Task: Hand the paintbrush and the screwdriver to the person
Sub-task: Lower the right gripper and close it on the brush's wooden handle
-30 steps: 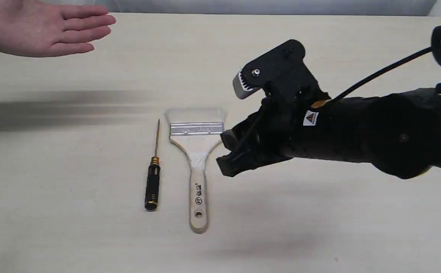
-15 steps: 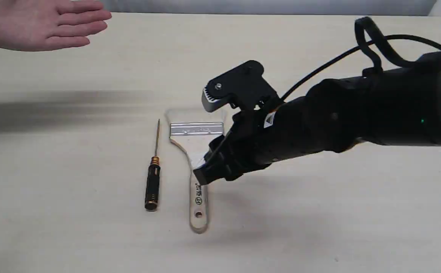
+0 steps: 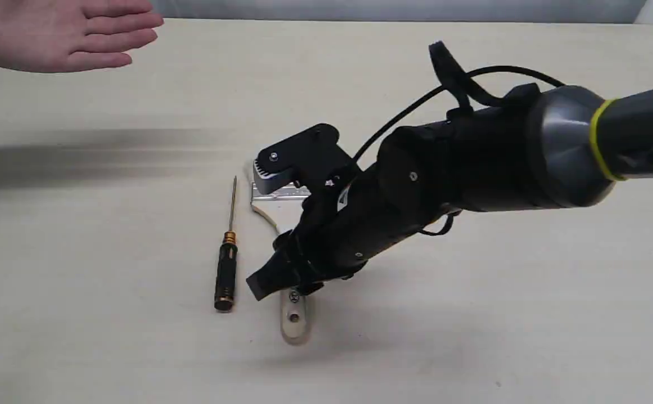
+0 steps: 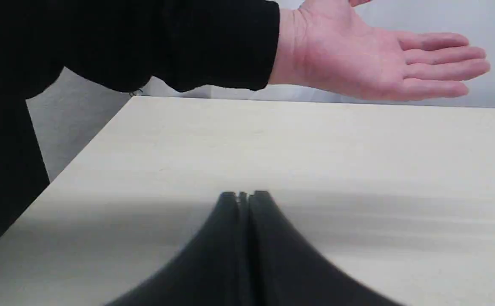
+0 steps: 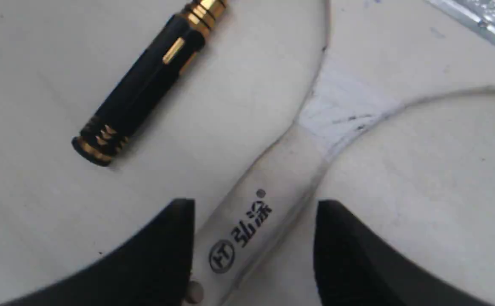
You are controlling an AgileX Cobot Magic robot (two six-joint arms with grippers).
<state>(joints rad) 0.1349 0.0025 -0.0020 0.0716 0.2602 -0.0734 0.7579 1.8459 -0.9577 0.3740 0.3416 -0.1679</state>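
Straddling the paintbrush (image 5: 281, 170) handle with the right gripper (image 5: 256, 206) spread apart, fingers sitting either side of its long axis, screwdriver (image 5: 141, 89) lying just beside.

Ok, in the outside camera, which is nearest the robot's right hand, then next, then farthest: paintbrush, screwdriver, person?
1. paintbrush, right under the right hand.
2. screwdriver, lying just left of it.
3. person, far away at the top left.
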